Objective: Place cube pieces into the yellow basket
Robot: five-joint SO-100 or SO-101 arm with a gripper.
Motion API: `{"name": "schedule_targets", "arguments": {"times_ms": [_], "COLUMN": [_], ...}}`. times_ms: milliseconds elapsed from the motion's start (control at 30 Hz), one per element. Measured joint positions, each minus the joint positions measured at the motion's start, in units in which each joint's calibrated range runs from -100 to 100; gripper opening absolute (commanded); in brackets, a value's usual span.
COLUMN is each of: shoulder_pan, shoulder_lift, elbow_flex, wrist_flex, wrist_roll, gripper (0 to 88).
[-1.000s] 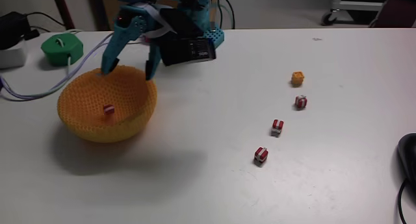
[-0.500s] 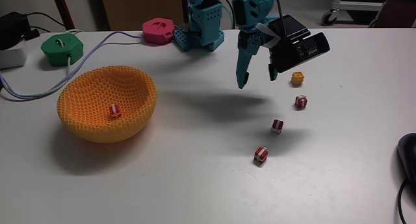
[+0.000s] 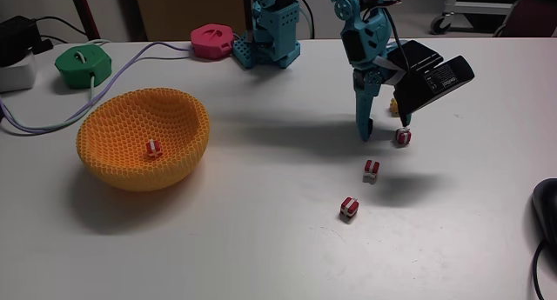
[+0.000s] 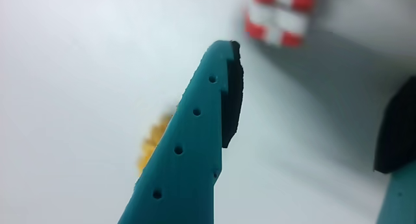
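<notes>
The yellow basket stands at the left of the fixed view with one red-and-white cube piece lying inside. My teal gripper hangs open at the right, low over the table, with a red cube piece by its right finger. Two more red pieces lie nearer the front. The orange piece is mostly hidden behind the gripper. In the wrist view the open gripper has nothing between its fingers; a red piece lies ahead and the orange piece peeks out beside the finger.
A green disc and a pink disc sit at the back left with cables running to them. The arm's base stands at the back centre. A black object lies at the right edge.
The arm swung from over the basket rightward across the table and came down over the row of cube pieces. The gripper stayed open.
</notes>
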Motion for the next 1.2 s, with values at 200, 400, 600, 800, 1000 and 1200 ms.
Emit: {"name": "schedule_targets", "arguments": {"times_ms": [200,400,600,800,1000,1200], "shoulder_pan": [-0.5,-0.5,0.6,7.4,34.7,70.0], "shoulder_lift": [3.6,5.3,6.9,2.8,-9.5,-13.9], "elbow_flex": [-1.5,-1.5,0.1,-4.0,-19.4,-22.2], "wrist_flex": [-6.3,-8.5,-12.9,3.0,44.0,47.9], "wrist_roll": [0.2,-0.5,0.4,8.7,27.9,42.8], "gripper": [29.0,6.2,0.0,0.0,0.0,14.4]}}
